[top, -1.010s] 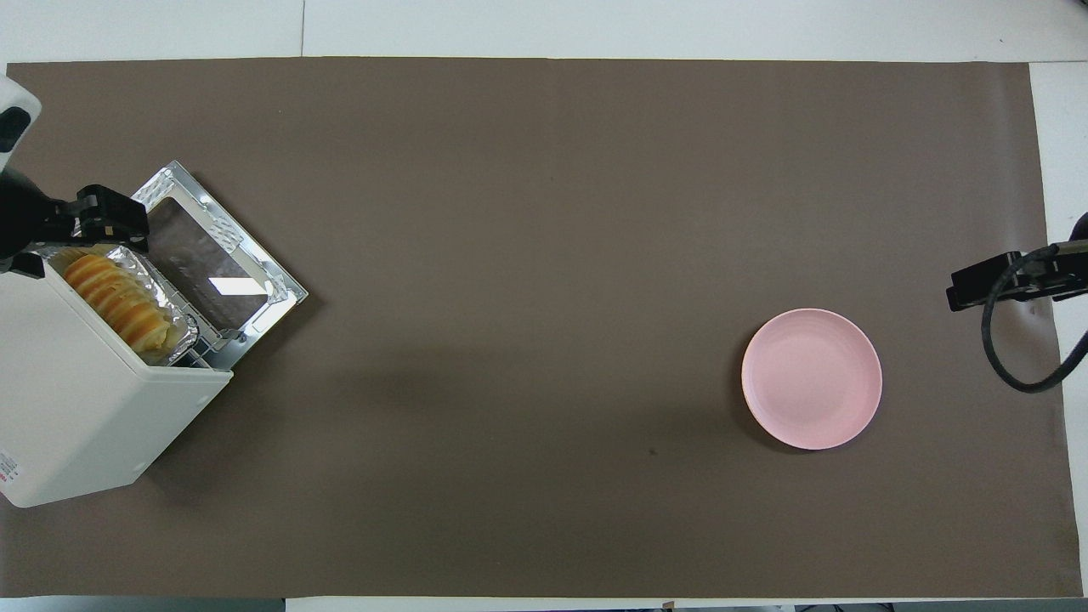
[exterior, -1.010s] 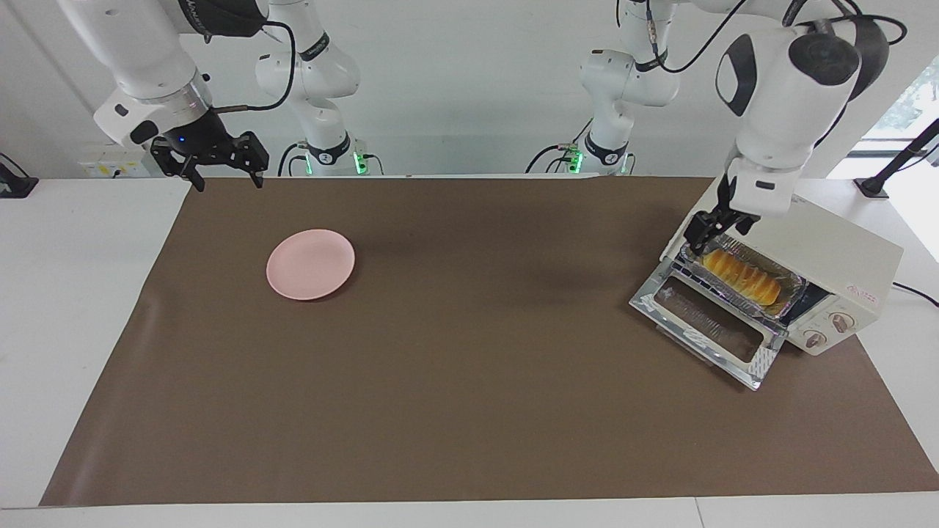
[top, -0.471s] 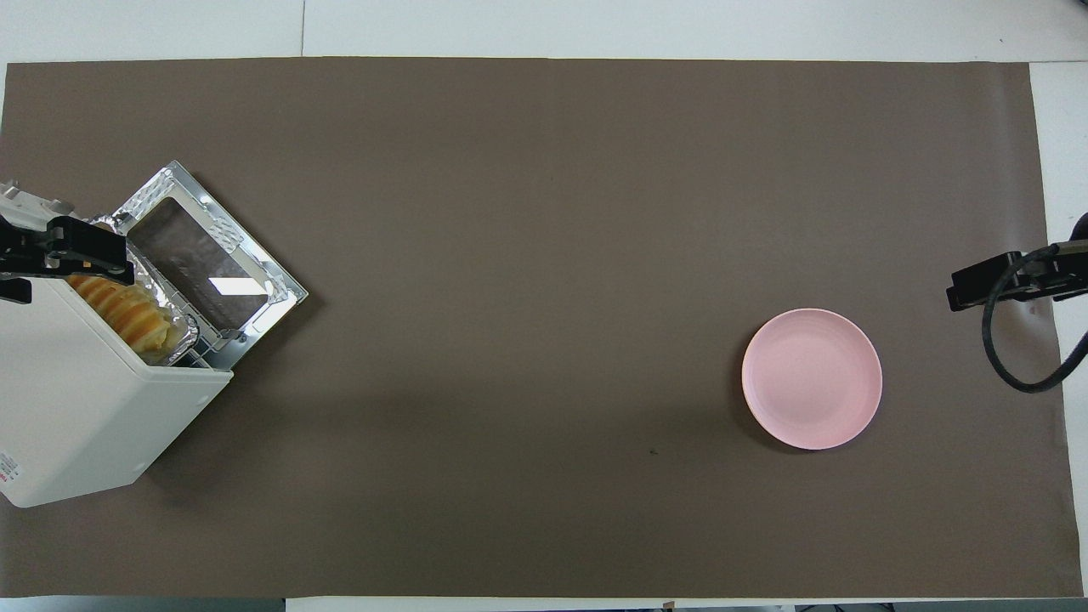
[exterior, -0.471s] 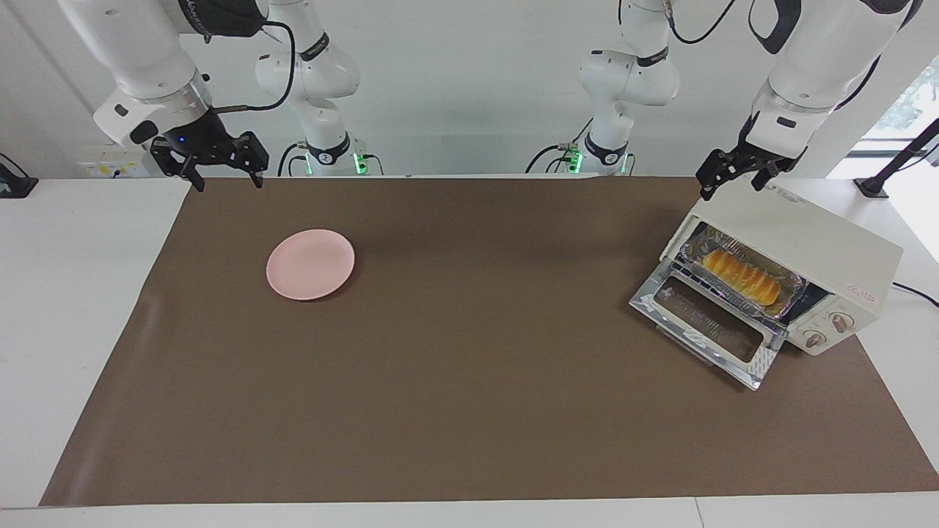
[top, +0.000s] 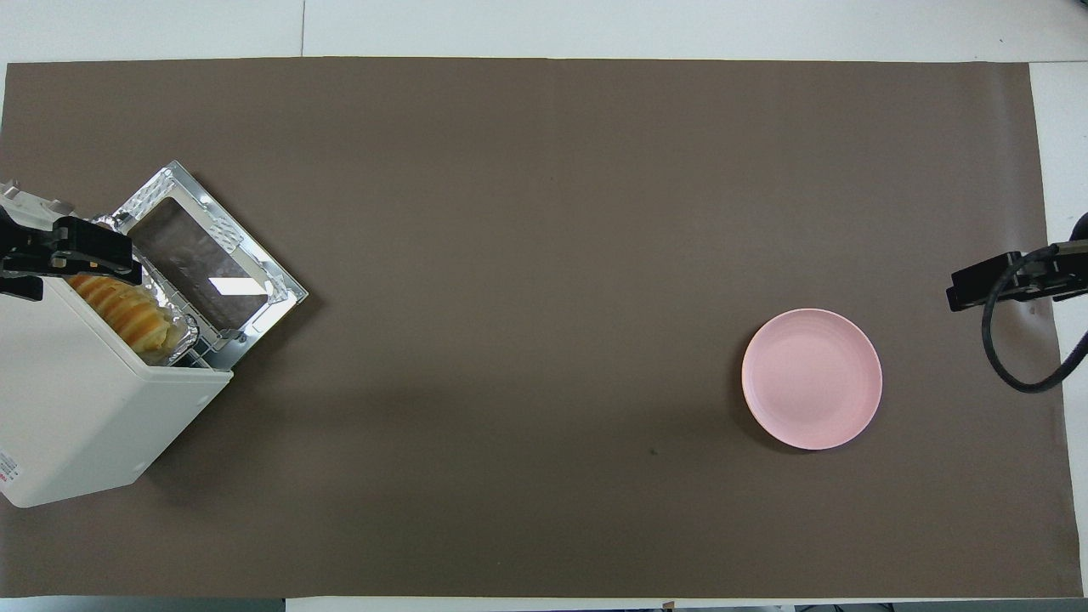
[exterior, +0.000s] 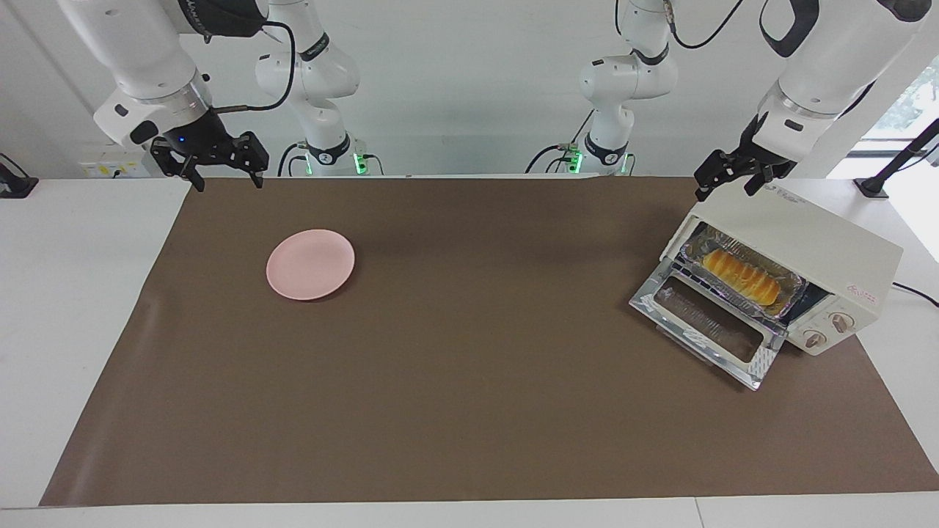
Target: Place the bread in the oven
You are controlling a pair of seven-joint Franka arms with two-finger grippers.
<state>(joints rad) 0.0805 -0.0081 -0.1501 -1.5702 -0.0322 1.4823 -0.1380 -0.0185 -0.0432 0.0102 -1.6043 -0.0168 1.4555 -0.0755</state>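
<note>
While the bread (exterior: 741, 275) lies in a foil tray (exterior: 791, 287) on the rack inside the oven (exterior: 821, 242), whose door (exterior: 708, 323) hangs open, the left gripper (exterior: 722, 183) hovers over the oven's top corner, fingers apart and holding nothing. At the right arm's end of the table (exterior: 469, 411), the right gripper (exterior: 224, 178) waits above the brown mat (exterior: 469, 352), fingers spread and empty, near a pink plate (exterior: 310, 274).

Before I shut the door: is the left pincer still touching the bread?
Apart. The facing view shows the left pincer open in the air above the oven, with the bread in its foil tray well below.
</note>
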